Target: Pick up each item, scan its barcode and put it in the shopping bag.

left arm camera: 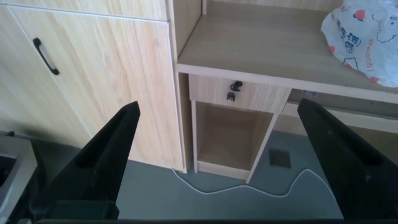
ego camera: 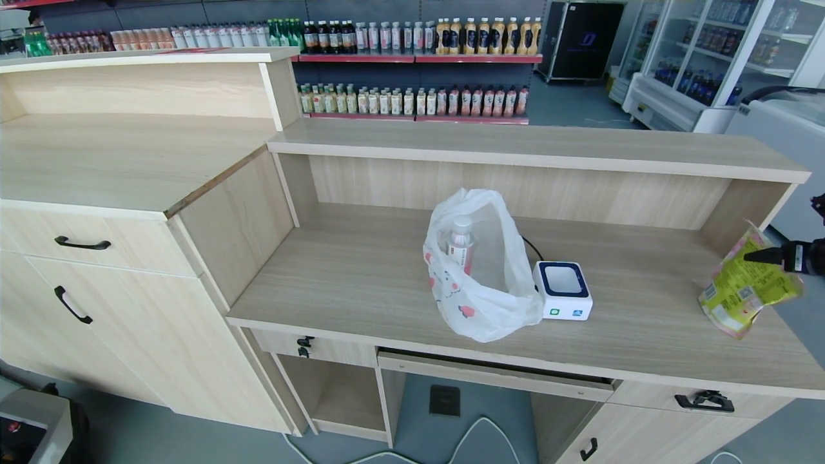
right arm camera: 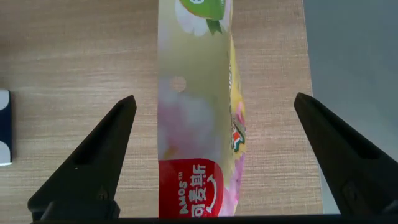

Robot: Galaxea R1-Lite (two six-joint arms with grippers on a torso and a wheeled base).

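**Pouch Is Next at the Checkout, Claw Not Yet Closed**

At the shop's checkout desk [ego camera: 361, 270], our right claw [right arm camera: 214, 98] stands spread wide around a yellow-green snack pouch [ego camera: 741, 293]. One finger is on either side, and as far as we can see from the wrist neither presses on it. The pouch stands tilted at the desk's far right end, well apart from the white shopping bag [ego camera: 480, 277] at mid-desk. The bag holds one bottle [ego camera: 461, 243] (upright, its cap showing in the bag's mouth). The small white-and-blue scanner [ego camera: 562, 290] sits just beside the bag, on the side toward the pouch, with its window facing up. Our left claw [left arm camera: 217, 104] hangs low off the desk's left front, equally wide open and holding nothing.

We judge the step in hand to be the pick-up of the pouch: one item is bagged, and this one is neither gripped nor scanned. The next move calls for us to close on the pouch near its top and lift it off the desk. We would then carry it left over the scanner with its barcode turned down to the window, though we cannot tell for sure where the barcode sits. Thin film may slip or buckle, so a firm, centred pinch looks wise before we head for the bag's open mouth.
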